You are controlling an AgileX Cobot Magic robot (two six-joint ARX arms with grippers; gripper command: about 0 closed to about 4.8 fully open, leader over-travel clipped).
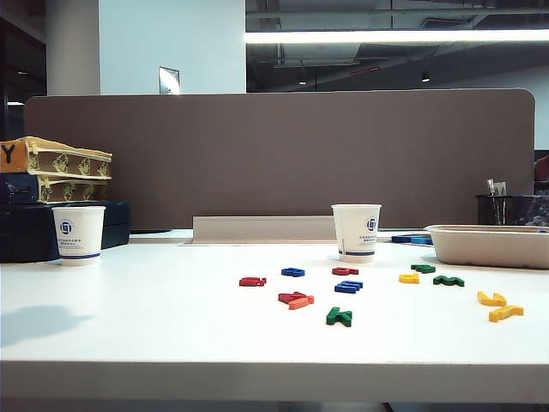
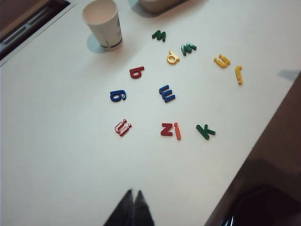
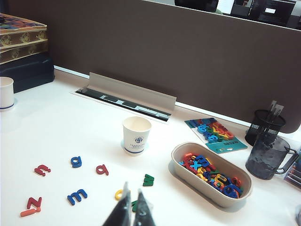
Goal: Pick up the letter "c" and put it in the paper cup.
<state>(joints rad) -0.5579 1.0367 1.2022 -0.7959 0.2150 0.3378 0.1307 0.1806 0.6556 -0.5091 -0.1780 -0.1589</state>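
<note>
Left pincer (image 2: 133, 200): pressed together, empty, above counter (image 2: 56, 155).
Right pincer (image 3: 131, 207): nearly together, empty.
Paper cup (image 3: 137, 135): upright, 12 o'clock of letters.

Letter "c" indistinguishable, cup (image 1: 356, 232) print unreadable

Left gripper (image 2: 133, 203) fingertips pressed together, high over bare tabletop (image 2: 56, 155); open surface lies ahead of them up to the scattered letters (image 2: 167, 93). Paper cup (image 2: 103, 23) stands beyond the letters. Right gripper (image 3: 133, 207), fingers near-closed, hangs above letters; cup (image 3: 137, 135) and letter-filled tray (image 3: 211, 174) stand beyond its fingertips.
</note>
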